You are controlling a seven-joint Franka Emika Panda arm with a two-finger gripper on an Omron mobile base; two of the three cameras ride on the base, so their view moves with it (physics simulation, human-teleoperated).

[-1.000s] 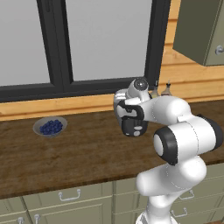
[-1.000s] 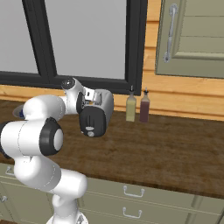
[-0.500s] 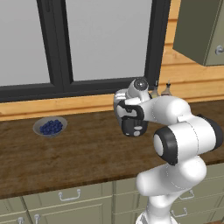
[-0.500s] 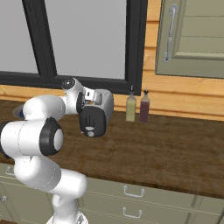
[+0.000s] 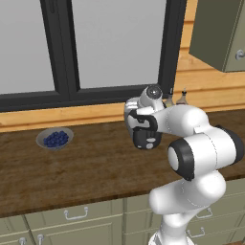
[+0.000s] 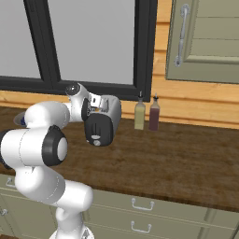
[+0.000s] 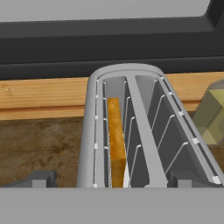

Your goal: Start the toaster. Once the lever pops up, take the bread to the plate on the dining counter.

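Note:
The silver-white toaster (image 6: 111,110) stands on the wooden kitchen counter (image 6: 177,158) below the window, its black end panel (image 6: 99,130) facing me. My hand hovers right above it, partly hidden by my own arm. In the hand view I look down into the toaster (image 7: 131,74). The bread (image 7: 115,140) stands sunk in its left slot, and the right slot is empty. My gripper (image 7: 111,180) is open, with one fingertip (image 7: 40,178) off the toaster's left side and the other over its top. I cannot make out the lever on the panel. The plate and the dining counter are out of view.
A small grey bowl of blue berries (image 5: 55,139) sits on the counter to the left. Two bottles (image 6: 139,115) (image 6: 154,115) stand against the wall just right of the toaster; one of them (image 7: 212,116) is close by. A wall cabinet (image 6: 205,37) hangs at upper right.

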